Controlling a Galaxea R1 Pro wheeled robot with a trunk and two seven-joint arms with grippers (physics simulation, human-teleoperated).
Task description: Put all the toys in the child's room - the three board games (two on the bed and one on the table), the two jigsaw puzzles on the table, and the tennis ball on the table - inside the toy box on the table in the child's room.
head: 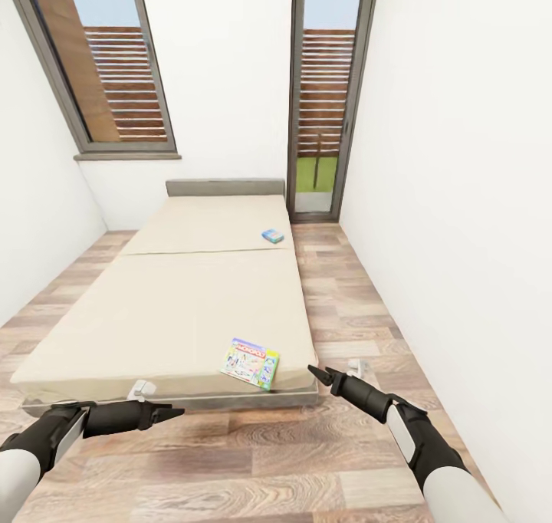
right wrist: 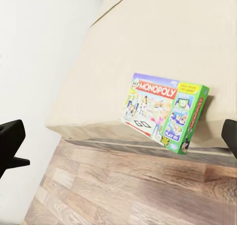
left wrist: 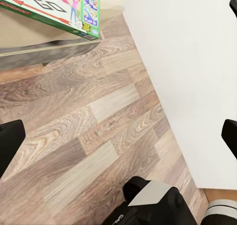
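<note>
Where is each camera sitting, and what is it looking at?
Head view: up high, looking down the beige bed; both black grippers, left and right, show.
Left wrist view: looks at wood-plank floor; the other arm shows.
Right wrist view: faces the green Monopoly box at the bed's corner.
All three share that box.

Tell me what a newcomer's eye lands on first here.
The wide beige bed takes up the middle of the room, and the bright Monopoly box lies flat near its foot corner on the robot's right. A smaller blue box sits farther up, by the bed's right edge. Low in the head view, the left claw and right claw hover over the wood floor, both empty.
</note>
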